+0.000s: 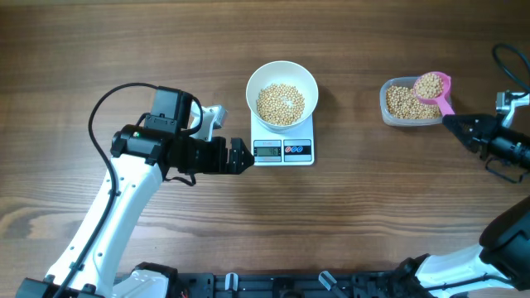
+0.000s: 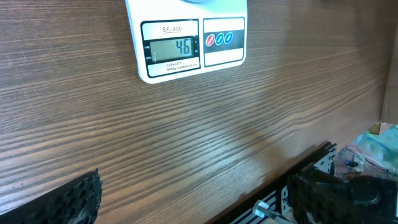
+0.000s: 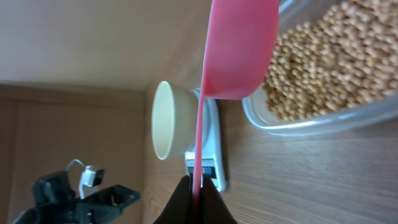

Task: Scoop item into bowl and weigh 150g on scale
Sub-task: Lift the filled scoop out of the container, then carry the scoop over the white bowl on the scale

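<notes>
A white bowl (image 1: pixel 282 93) partly filled with tan beans (image 1: pixel 281 103) stands on the white scale (image 1: pixel 283 151), whose display (image 2: pixel 174 48) reads 46. A pink scoop (image 1: pixel 433 87) heaped with beans hangs over the clear container (image 1: pixel 409 103) at the right. My right gripper (image 1: pixel 458 126) is shut on the scoop's handle (image 3: pixel 198 143). The right wrist view has the scoop's underside (image 3: pixel 239 46) above the beans in the container (image 3: pixel 323 68), with the bowl (image 3: pixel 171 121) further off. Left of the scale, my left gripper (image 1: pixel 242 156) is open and holds nothing, its fingertips (image 2: pixel 74 199) wide apart.
The left arm (image 1: pixel 124 207) stretches over the table's front left. The right arm's black body (image 1: pixel 505 149) and a cable (image 1: pixel 513 62) sit at the right edge. A black rail (image 1: pixel 273 285) runs along the table's front edge.
</notes>
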Available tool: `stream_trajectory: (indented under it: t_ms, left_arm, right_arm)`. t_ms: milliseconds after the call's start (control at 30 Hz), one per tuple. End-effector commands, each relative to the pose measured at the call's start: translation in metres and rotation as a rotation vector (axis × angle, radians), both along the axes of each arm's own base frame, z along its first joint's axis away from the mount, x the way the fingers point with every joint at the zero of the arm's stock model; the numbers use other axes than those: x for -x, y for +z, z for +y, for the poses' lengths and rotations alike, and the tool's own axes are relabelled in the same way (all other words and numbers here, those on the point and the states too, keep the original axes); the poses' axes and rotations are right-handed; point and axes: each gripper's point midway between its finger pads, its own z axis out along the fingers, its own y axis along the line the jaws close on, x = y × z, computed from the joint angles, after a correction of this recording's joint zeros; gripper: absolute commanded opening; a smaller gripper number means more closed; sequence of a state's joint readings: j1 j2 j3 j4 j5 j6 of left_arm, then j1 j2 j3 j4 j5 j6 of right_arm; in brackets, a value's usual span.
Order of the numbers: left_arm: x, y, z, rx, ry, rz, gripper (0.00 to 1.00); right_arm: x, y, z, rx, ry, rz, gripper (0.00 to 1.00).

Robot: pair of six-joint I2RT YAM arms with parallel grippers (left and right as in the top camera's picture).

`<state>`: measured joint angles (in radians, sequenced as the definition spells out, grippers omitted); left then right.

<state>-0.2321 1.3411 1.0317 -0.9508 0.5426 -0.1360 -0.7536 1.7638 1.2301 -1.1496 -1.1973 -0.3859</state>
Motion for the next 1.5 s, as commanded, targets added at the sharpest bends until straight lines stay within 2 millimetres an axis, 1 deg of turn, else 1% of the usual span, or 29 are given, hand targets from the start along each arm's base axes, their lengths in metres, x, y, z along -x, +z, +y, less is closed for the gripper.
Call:
stream_trajectory:
  t_ms: [0,167,300,467,533,700,900,1033,1100,1167,1333,1400,1467]
  left_arm:
    - [0.0,-0.001,0.001,-0.01,0.004,0.001,1.0]
    - [-0.001,-0.001,0.001,-0.01,0.004,0.001,1.0]
    - [-0.001,-0.001,0.001,-0.01,0.004,0.001,1.0]
    - [-0.001,-0.001,0.001,-0.01,0.004,0.001,1.0]
    - [0.0,-0.001,0.001,-0.01,0.004,0.001,1.0]
    - [-0.001,-0.001,0.001,-0.01,0.004,0.001,1.0]
    - [-0.001,-0.001,0.001,-0.01,0.004,0.001,1.0]
    - [-0.001,-0.001,0.001,-0.01,0.004,0.001,1.0]
    - [-0.001,-0.001,0.001,-0.01,0.004,0.001,1.0]
    - [0.0,-0.001,0.001,-0.01,0.004,0.001,1.0]
    - [-0.001,-0.001,0.001,-0.01,0.004,0.001,1.0]
    - [-0.001,-0.001,0.001,-0.01,0.004,0.001,1.0]
    - [-0.001,-0.001,0.001,-0.01,0.004,0.001,1.0]
  right_arm:
    - [-0.005,0.014,0.003,-0.084,-0.008,-0.089,0.04]
    - [-0.006,0.022,0.006,-0.128,-0.012,-0.111,0.04]
    - [-0.011,0.031,0.02,-0.178,0.017,-0.136,0.04]
    - [-0.019,0.047,0.053,-0.258,0.099,-0.185,0.04]
    - [-0.021,0.054,0.071,-0.295,0.146,-0.197,0.04]
    - [-0.026,0.054,0.105,-0.328,0.243,-0.156,0.04]
    - [-0.031,0.052,0.145,-0.326,0.363,-0.131,0.05]
    - [-0.038,0.038,0.171,-0.246,0.421,-0.062,0.04]
    - [-0.043,0.036,0.182,-0.198,0.434,-0.049,0.04]
    - [-0.049,0.039,0.193,-0.133,0.439,-0.061,0.04]
    - [-0.064,0.048,0.207,0.069,0.393,-0.137,0.04]
    - [-0.068,0.047,0.212,0.178,0.365,-0.155,0.04]
    - [-0.068,0.043,0.218,0.246,0.355,-0.156,0.04]
